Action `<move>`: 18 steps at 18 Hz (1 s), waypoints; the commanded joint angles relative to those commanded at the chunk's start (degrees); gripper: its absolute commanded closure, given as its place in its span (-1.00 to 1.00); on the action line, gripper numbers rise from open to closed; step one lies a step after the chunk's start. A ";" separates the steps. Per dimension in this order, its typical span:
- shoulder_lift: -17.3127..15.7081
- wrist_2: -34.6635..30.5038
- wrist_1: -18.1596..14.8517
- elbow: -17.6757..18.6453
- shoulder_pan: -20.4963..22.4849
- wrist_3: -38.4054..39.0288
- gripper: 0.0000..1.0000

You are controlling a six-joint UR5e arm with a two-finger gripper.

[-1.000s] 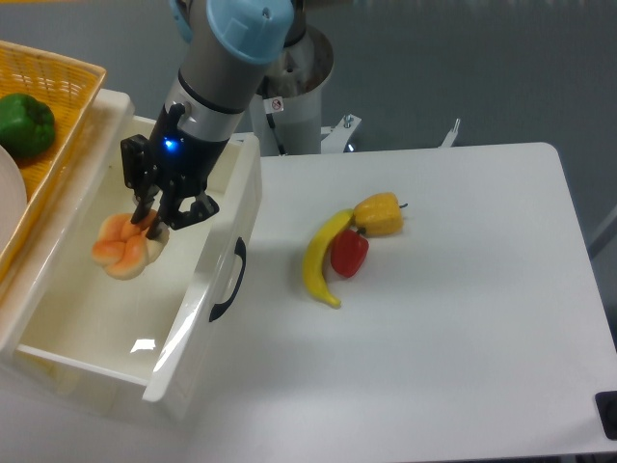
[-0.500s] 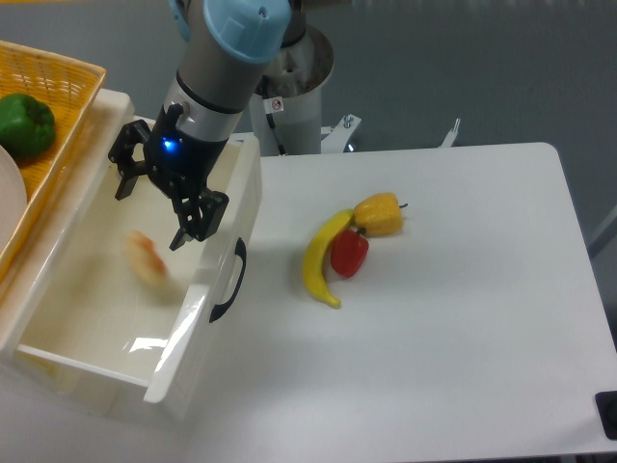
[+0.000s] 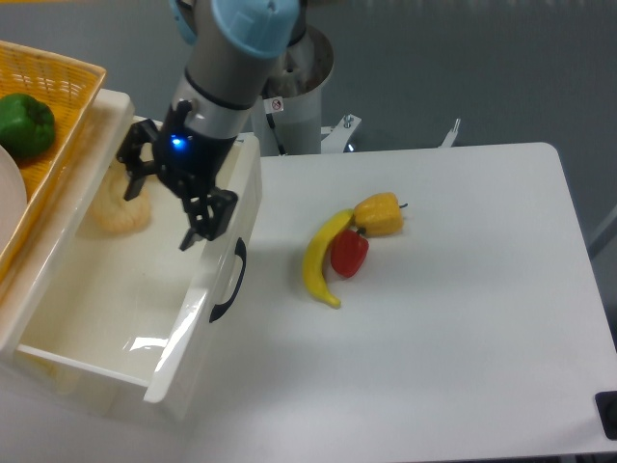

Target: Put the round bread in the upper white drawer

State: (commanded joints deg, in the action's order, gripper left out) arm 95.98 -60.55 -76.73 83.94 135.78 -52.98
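I am hovering my gripper (image 3: 175, 195) over the open drawer (image 3: 193, 318) with the jaws spread wide and nothing between them. The bread (image 3: 120, 204) is sitting inside the drawer, just off my left-hand finger toward the back wall, apart from both fingers, so the drop looks done. I am staying above the drawer walls, likely so I'm not knocking the front panel or its black handle (image 3: 227, 281) below my other finger. The banana (image 3: 320, 258), red pepper (image 3: 349, 253) and yellow pepper (image 3: 380, 213) are lying well away on the table (image 3: 463, 318), untouched. A green pepper (image 3: 24, 123) is lying in the basket (image 3: 58, 106) beyond the drawer.
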 joint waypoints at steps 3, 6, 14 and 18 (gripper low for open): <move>0.08 -1.85 4.11 -0.35 2.11 -2.12 -1.00; 0.52 -6.93 7.73 -0.35 3.79 -4.40 -1.00; 3.51 -21.45 7.65 0.09 6.42 -8.89 -1.00; 7.55 -24.18 7.30 -0.35 8.88 -12.74 -1.00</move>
State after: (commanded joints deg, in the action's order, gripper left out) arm 103.53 -84.73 -69.43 83.58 144.66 -65.72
